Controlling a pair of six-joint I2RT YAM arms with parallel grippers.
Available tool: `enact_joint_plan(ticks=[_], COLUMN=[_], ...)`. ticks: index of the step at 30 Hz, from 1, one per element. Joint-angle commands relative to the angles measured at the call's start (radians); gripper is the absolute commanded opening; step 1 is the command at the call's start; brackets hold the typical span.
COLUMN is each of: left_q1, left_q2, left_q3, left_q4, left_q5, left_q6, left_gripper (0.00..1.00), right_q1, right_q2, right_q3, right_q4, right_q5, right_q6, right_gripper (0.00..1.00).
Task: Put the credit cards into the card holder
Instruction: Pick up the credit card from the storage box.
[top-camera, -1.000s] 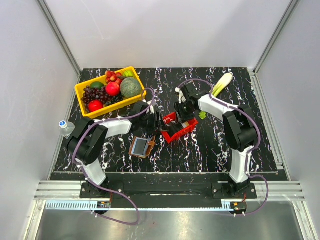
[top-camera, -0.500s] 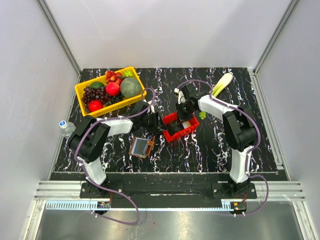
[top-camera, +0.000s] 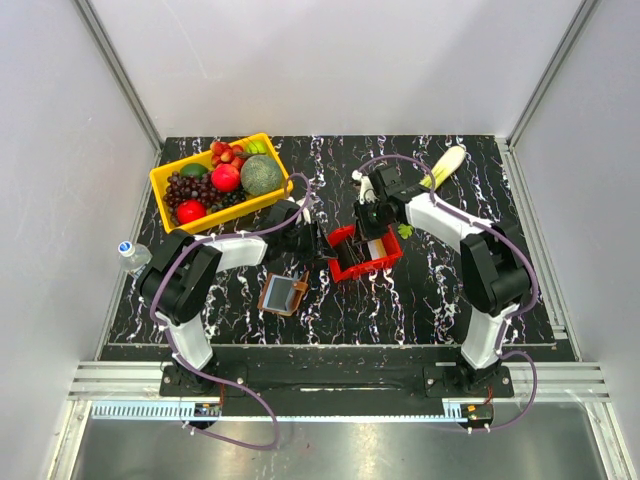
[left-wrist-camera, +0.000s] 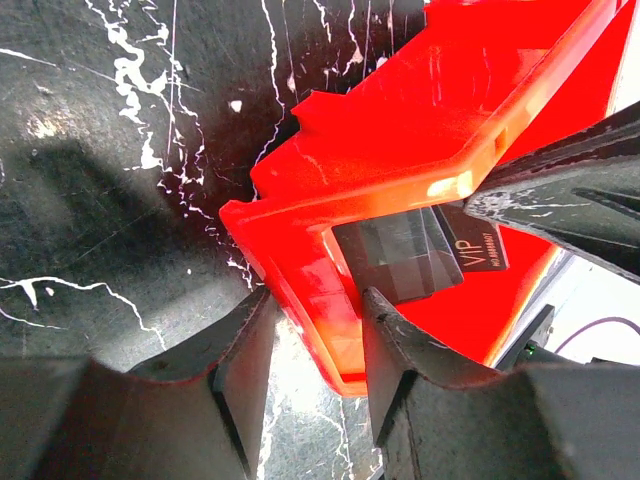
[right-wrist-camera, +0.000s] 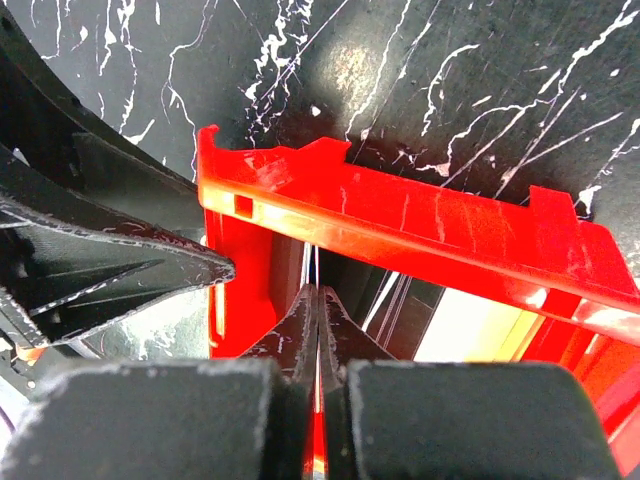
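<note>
The credit cards lie in a red bin (top-camera: 386, 262) at the table's middle. My left gripper (top-camera: 322, 248) straddles the bin's left wall (left-wrist-camera: 320, 320), one finger outside and one inside, both pressing on it. Black cards (left-wrist-camera: 395, 255), one marked VIP (left-wrist-camera: 478, 252), lie just past that wall. My right gripper (right-wrist-camera: 318, 292) reaches into the bin (right-wrist-camera: 400, 225) from above and is shut on a thin card (right-wrist-camera: 318, 268) seen edge-on. Dark and pale cards (right-wrist-camera: 465, 325) lie beside it. The card holder (top-camera: 283, 294), brown with pale blue inside, lies open in front of the left arm, apart from both grippers.
A yellow basket (top-camera: 158, 181) of fruit stands at the back left. A small bottle (top-camera: 130, 254) lies at the table's left edge. A white and green vegetable (top-camera: 445, 165) rests at the back right, behind the right arm.
My right gripper has closed from wide open onto a card in the bin. My left gripper has narrowed onto the bin's wall. The bin has shifted slightly right.
</note>
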Motion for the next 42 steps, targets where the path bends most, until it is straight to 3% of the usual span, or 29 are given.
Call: enact_joint_plan(ticks=[1, 9, 26, 42], left_q1=[-0.015, -0.013, -0.013, -0.008], left_q2=[0.002, 0.004, 0.010, 0.016], left_q3=[0.034, 0.043, 0.049, 0.052], left_q4=[0.030, 0.023, 0.009, 0.016], left_q5=[0.033, 0.022, 0.009, 0.013], left_q6=[0.017, 0.017, 0.012, 0.011], left_gripper=[0.36, 0.30, 0.22, 0.20], right_q1=[0.004, 0.137, 0.166, 0.174], right_q2=[-0.077, -0.103, -0.201, -0.197], right_q3=[0.007, -0.037, -0.145, -0.181], right_q4=[0.070, 0.119, 0.215, 0.222], right_q5=[0.059, 0.338, 0.608, 0.499], right_q6=[-0.011, -0.029, -0.038, -0.021], right_gripper=[0.00, 0.00, 0.00, 0.00])
